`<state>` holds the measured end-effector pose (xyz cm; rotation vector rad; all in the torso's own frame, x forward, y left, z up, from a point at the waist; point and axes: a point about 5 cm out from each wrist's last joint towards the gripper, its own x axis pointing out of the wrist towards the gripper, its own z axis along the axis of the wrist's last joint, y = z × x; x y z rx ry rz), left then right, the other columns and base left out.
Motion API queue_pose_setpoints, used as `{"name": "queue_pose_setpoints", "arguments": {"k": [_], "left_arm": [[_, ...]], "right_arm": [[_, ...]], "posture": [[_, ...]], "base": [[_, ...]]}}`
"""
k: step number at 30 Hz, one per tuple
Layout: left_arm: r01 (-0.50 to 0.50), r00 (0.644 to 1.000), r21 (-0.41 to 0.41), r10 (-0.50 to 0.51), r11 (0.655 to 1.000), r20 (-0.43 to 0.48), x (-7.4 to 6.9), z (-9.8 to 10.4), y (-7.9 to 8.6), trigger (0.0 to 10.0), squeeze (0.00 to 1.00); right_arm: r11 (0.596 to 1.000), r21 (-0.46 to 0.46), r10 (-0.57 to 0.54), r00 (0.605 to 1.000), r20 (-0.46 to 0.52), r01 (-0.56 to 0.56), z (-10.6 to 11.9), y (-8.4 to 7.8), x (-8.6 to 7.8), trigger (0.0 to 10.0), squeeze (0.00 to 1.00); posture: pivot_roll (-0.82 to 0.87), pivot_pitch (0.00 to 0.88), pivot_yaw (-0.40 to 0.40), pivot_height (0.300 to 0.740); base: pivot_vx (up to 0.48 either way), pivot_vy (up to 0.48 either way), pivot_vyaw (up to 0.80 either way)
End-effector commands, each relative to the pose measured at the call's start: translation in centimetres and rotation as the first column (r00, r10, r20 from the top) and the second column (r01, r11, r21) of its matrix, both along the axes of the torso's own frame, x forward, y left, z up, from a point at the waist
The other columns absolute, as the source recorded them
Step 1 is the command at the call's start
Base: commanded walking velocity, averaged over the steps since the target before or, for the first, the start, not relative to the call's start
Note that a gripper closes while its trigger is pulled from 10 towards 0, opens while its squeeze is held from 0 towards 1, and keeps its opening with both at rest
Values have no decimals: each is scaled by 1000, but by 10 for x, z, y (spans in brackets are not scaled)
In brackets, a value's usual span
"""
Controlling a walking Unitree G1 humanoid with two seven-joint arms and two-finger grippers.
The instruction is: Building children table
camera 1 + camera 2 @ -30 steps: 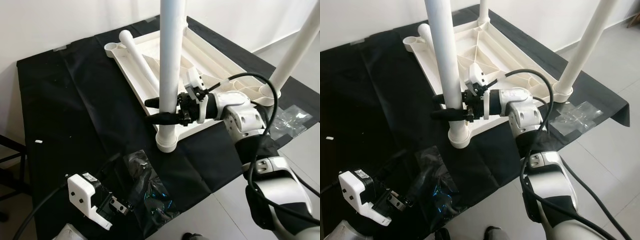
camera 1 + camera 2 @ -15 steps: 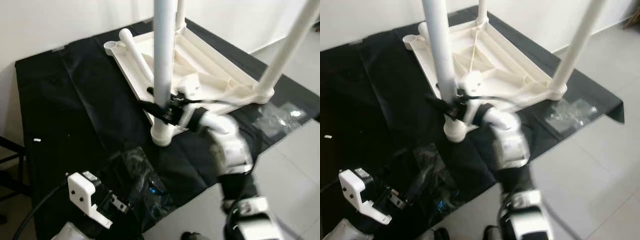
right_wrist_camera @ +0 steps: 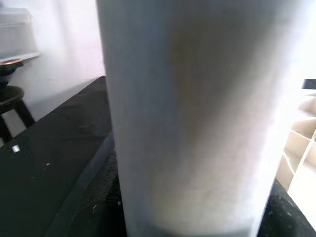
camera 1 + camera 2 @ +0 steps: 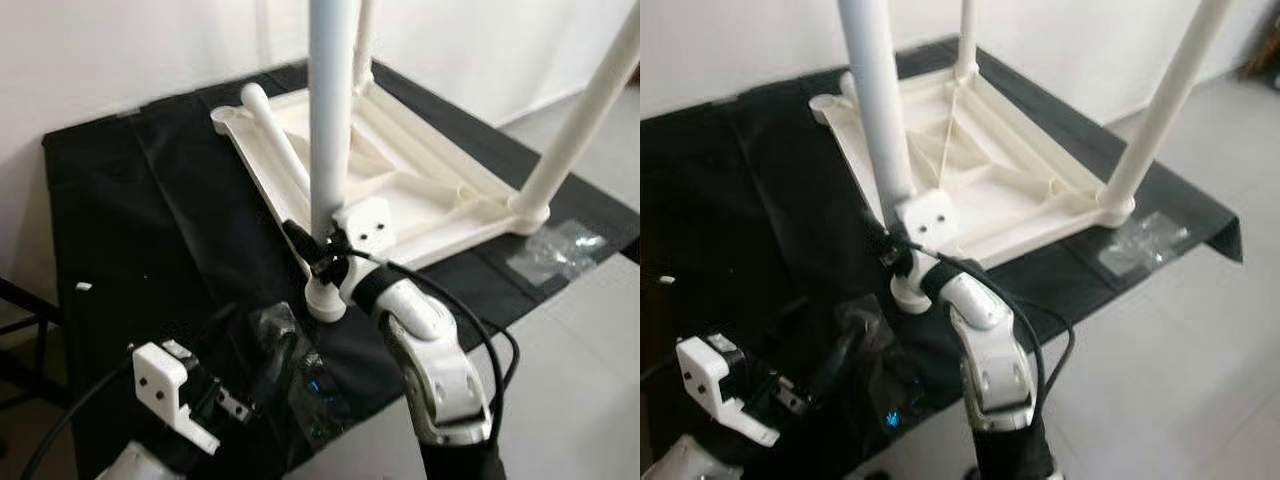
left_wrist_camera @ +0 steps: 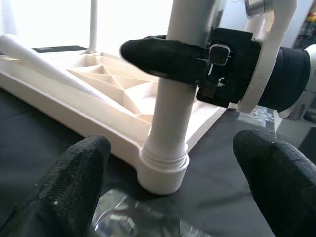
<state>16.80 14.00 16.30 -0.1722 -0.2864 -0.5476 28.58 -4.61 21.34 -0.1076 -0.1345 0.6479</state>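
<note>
While right hand (image 4: 318, 252) grips leg (image 4: 331, 110).

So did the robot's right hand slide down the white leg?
Yes. The right gripper sits lower on the table leg, nearer its corner socket.

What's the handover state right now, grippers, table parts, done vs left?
Right gripper: shut on the near table leg, low, just above its corner socket.
Left gripper: open, low over the black cloth, aimed at that socket, holding nothing.
Tabletop lies upside down on the cloth.
Done: three legs stand upright in corner sockets, including the right leg.
Left: one loose leg lies across the tabletop underside, its far-left corner looks unfilled. Near leg's seating cannot be confirmed. Plastic bag lies on the cloth by the left gripper.
</note>
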Motion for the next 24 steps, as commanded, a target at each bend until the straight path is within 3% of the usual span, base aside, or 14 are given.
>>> {"name": "queue_pose_setpoints", "arguments": {"k": [1,2,5,6,7,8,10,11,16,17,18,19,22,24], "left_arm": [[-10,1000,-4,10,1000,-14,-1,-3,1,10000,0],[-9,1000,-4,9,1000,-14,-2,-3,1,10000,0],[-5,1000,-4,5,1000,-14,-2,-3,0,10000,0],[-5,1000,-4,5,1000,-14,-2,-3,0,10000,0],[-4,1000,-5,3,1000,-14,-3,-3,-1,10000,0],[-4,1000,-5,3,1000,-14,-3,-3,-1,10000,0],[-3,1000,-5,3,1000,-14,-4,-3,-1,10000,0],[-2,1000,-5,2,1000,-14,-4,-2,-2,10000,0],[-2,1000,-4,2,1000,-15,-6,-2,-2,10000,0],[-2,1000,-3,2,1000,-16,-6,-2,-2,10000,0],[-2,1000,-3,2,1000,-16,-6,-2,-2,10000,0],[-1,1000,-2,1,1000,-17,-7,-1,-1,10000,0],[2,1000,1,-2,1000,-20,-9,-1,-1,10000,0],[3,1000,2,-2,1000,-21,-10,-1,-1,10000,0]], "right_arm": [[999,-42,-2,989,-151,-5,-25,-2,5,10000,102],[996,-34,84,989,-126,-89,-17,-3,9,10000,1000],[963,-54,261,962,-81,-266,-2,-6,16,10000,1000],[963,-54,261,962,-81,-266,-2,-6,16,10000,1000],[908,-110,403,915,-32,-404,12,-14,22,10000,1000],[908,-110,403,915,-32,-404,12,-14,22,10000,1000],[858,-138,498,867,-12,-495,22,-21,25,10000,1000],[824,-166,548,836,-11,-542,26,-27,29,10000,0],[758,-220,622,782,-37,-614,32,-39,38,10000,0],[727,-209,658,751,-58,-654,34,-41,40,10000,0],[727,-209,658,751,-58,-654,34,-41,40,10000,0],[687,-197,699,710,-83,-700,36,-45,43,10000,0],[643,-178,736,665,-123,-745,37,-48,53,10000,0],[639,-175,739,661,-132,-749,37,-48,57,9412,0]], "posture": [[15,196,26,740],[20,196,24,740],[21,198,24,740],[21,198,24,740],[28,204,22,740],[28,204,22,740],[30,204,21,740],[36,208,23,740],[42,211,25,740],[50,217,31,740],[50,217,31,740],[54,217,33,740],[72,226,37,740],[72,226,37,740]], "base": [[0,0,0],[0,0,0],[0,0,0],[0,0,0],[0,0,0],[0,0,0],[0,0,0],[0,0,0],[0,0,0],[0,0,0],[0,0,0],[0,0,0],[0,0,0],[0,0,0]]}}
